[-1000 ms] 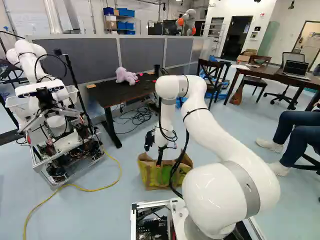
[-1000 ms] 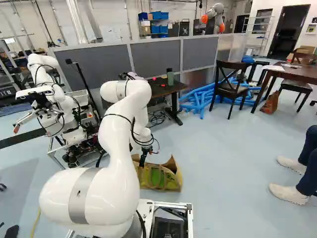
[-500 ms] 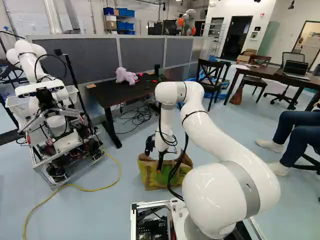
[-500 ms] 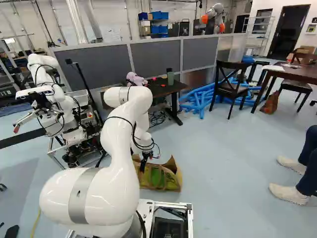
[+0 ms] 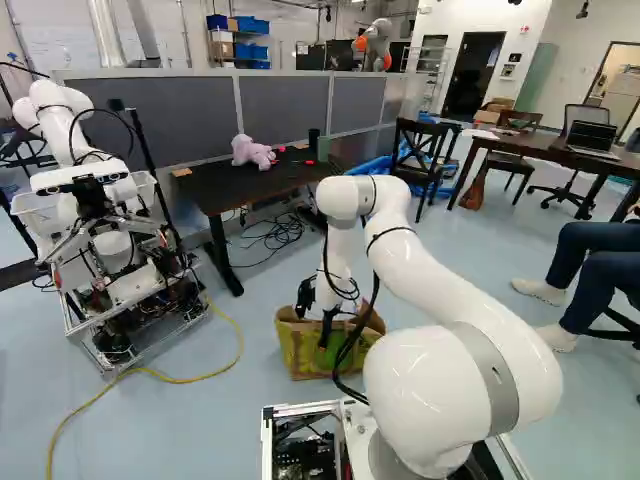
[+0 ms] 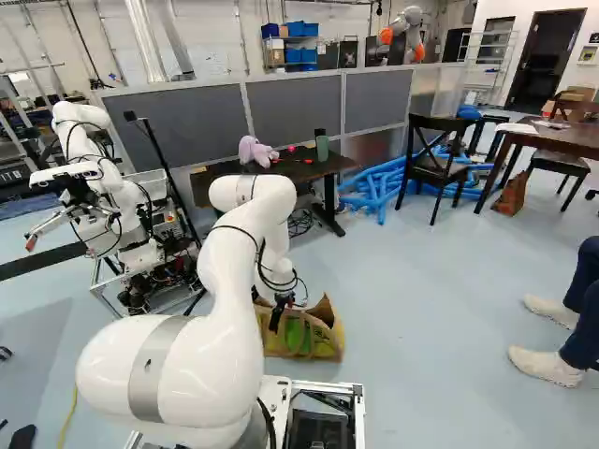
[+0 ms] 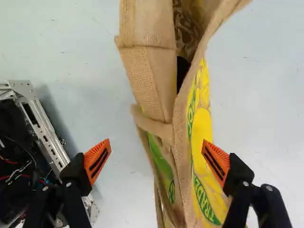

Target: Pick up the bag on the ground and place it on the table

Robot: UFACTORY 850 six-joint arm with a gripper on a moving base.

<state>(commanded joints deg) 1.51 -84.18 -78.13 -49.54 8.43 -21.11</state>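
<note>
One spread gripper (image 5: pixel 325 340) — lower now; the bag (image 5: pixel 300 358) — unmoved.

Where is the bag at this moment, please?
In the left base view, the bag is on the floor near the middle, right by the open gripper, nearer the camera than the dark table.

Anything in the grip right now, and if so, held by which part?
Nothing is held. The gripper stands open over the burlap bag; the orange pad nearer the metal frame is clearly apart from it.
</note>
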